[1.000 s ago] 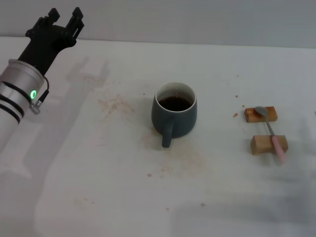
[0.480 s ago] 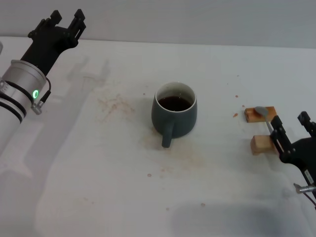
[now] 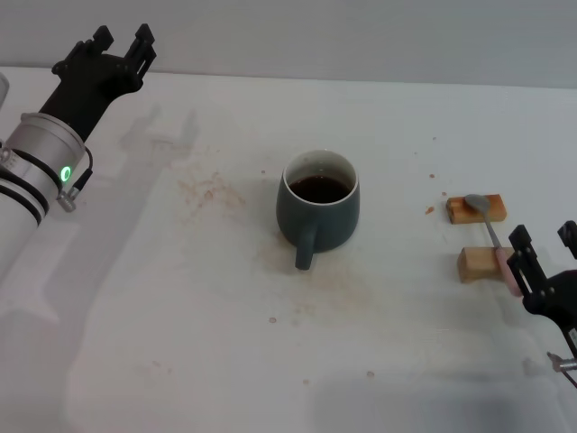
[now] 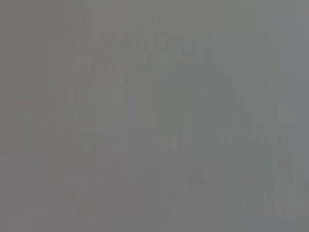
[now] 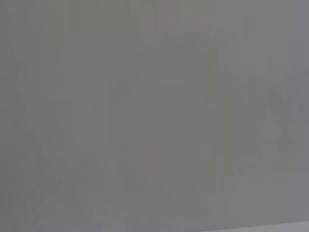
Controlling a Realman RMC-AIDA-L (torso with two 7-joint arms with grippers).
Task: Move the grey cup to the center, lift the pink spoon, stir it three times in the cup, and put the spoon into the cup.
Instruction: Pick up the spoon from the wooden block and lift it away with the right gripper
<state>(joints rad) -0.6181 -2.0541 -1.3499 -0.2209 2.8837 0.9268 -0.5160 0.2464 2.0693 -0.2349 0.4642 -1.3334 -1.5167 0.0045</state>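
Note:
In the head view the grey cup (image 3: 318,212) stands upright near the table's middle, dark liquid inside, its handle toward me. The pink spoon (image 3: 489,228) lies at the right across two small wooden blocks, metal bowl on the far block. Its pink handle end (image 3: 507,267) shows just past the near block. My right gripper (image 3: 545,238) is open at the lower right, its left finger right beside the spoon's handle end. My left gripper (image 3: 120,43) is open and raised at the far left, well away from the cup. Both wrist views show only plain grey.
The far wooden block (image 3: 478,210) and the near wooden block (image 3: 475,263) carry the spoon. Brownish stains (image 3: 209,191) mark the white table (image 3: 180,343) left of the cup and around its base.
My right gripper came into view at the lower right beside the spoon, then shifted slightly right and down. The left gripper, cup and spoon have hardly moved.

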